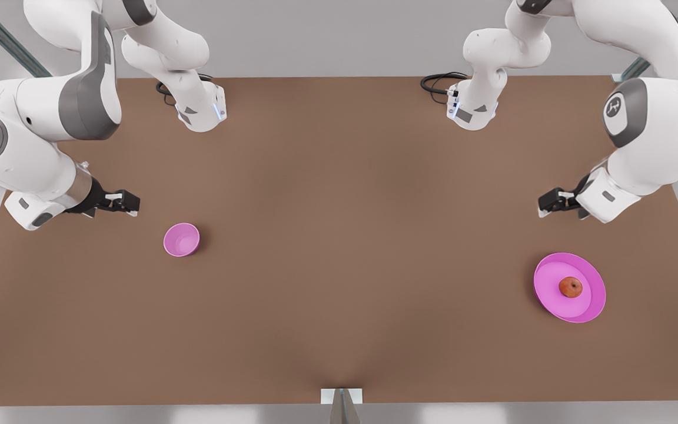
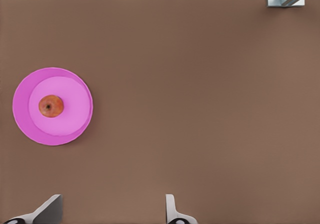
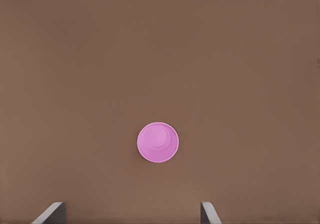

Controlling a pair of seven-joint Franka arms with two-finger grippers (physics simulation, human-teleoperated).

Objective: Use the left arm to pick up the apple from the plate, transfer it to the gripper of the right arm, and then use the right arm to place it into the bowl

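On the wide magenta-pink plate (image 1: 586, 306) sits the small red-orange apple (image 1: 571, 287), untouched. Left gripper (image 1: 551, 204) near it, right gripper (image 1: 129, 203) by the deep pink bowl (image 1: 181, 239), both wide open and empty, so everything's left.

Apple (image 1: 571, 287): small, round, red-orange with a yellowish patch, dark stem dimple facing up, resting near the middle of the plate (image 1: 589, 309). Plate: wide, shallow, round, magenta-pink with a low rim and paler centre, lying flat on the brown table toward the front view's right. Bowl (image 1: 181, 239): small, deep, round, same magenta-pink, upright and empty, standing on the table toward the front view's left, well apart from plate and apple.
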